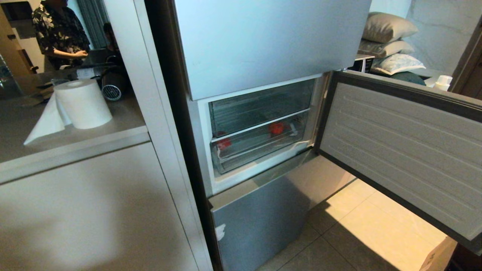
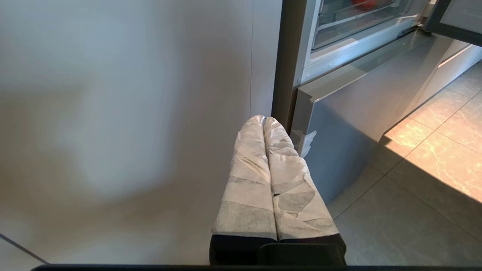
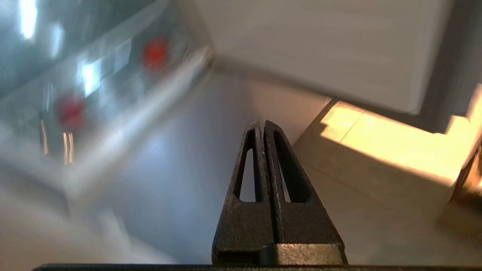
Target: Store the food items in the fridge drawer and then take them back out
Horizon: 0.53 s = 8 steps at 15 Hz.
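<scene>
Silver-blue fridge (image 1: 263,45): stood centre in the head view, its middle door (image 1: 406,150) swung open to the right, the ribbed inner panel turned toward the camera. The lower door is shut.

Fridge drawer (image 1: 260,148): the lower of two clear-fronted bins in the opened section, pushed in, its transparent front lip seen below the upper compartment (image 1: 260,105).

Food items: two red pieces are made out through the clear plastic, one at the left (image 1: 224,143) and one further right (image 1: 276,128), well apart. Both lie in the lower bin; both show below the line between the two bins. The same two are seen as red blurs in the right wrist view (image 3: 71,113) (image 3: 155,54).

Left gripper (image 2: 263,119): fingers wrapped in white tape and pressed together, nothing between them; held low before the pale cabinet panel (image 2: 131,113), just left of the fridge's lower door.

Right gripper (image 3: 260,124): black fingers closed on each other, nothing held; poised above the tiled floor (image 3: 376,150), in front of the fridge and apart from the drawer.

Counter (image 1: 67,139), far left: a white paper-towel roll (image 1: 81,103) is stood on it. A person in a patterned shirt (image 1: 58,30) is seen beyond. Pillows (image 1: 388,41) are stacked at far right.
</scene>
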{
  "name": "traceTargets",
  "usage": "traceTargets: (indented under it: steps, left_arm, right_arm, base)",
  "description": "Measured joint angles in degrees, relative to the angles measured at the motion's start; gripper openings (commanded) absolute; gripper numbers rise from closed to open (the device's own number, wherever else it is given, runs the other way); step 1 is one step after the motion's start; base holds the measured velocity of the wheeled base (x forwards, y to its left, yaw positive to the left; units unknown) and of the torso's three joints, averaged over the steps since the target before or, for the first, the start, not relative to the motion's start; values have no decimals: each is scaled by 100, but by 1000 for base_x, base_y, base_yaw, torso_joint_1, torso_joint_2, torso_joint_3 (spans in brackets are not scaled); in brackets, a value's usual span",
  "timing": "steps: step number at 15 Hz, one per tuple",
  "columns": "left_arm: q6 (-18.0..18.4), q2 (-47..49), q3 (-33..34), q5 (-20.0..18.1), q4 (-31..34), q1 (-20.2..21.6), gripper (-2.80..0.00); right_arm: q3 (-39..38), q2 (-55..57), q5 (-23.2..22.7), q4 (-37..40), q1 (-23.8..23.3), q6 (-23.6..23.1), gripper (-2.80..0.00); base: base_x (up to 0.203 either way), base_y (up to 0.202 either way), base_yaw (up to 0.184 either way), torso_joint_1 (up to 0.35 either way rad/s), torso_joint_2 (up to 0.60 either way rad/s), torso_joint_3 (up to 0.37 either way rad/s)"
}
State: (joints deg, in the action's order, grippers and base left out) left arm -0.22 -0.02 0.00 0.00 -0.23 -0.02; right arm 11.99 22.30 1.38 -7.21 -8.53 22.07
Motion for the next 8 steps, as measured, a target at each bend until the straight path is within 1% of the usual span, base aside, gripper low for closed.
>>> traceTargets:
  steps: [2, 3, 5, 6, 7, 8]
  left_arm:
    - [0, 0, 0, 0, -1, 0, -280]
    - [-1, 0, 0, 0, -1, 0, -280]
    - [0, 0, 0, 0, -1, 0, -280]
    - [-2, 0, 0, 0, 1, 0, -280]
    - [-2, 0, 0, 0, 1, 0, -280]
    - [-2, 0, 0, 0, 1, 0, -280]
  right_arm:
    - [355, 904, -96, -734, -1030, 761, -280]
    - [483, 1307, -177, -1189, -1600, 1031, -280]
    - [806, 1957, -314, -1981, -2590, 1358, -280]
    - [986, 2251, -349, -2313, -2945, 1445, -280]
    - [1127, 2505, -369, -2641, -3205, 1487, -280]
    - [1227, 2695, -379, -2962, -3357, 1487, -280]
  base:
    - [0, 0, 0, 0, 0, 0]
    - [0, 0, 0, 0, 0, 0]
    - [0, 0, 0, 0, 0, 0]
    - [0, 0, 0, 0, 0, 0]
    - [0, 0, 0, 0, 0, 0]
    - [0, 0, 0, 0, 0, 0]
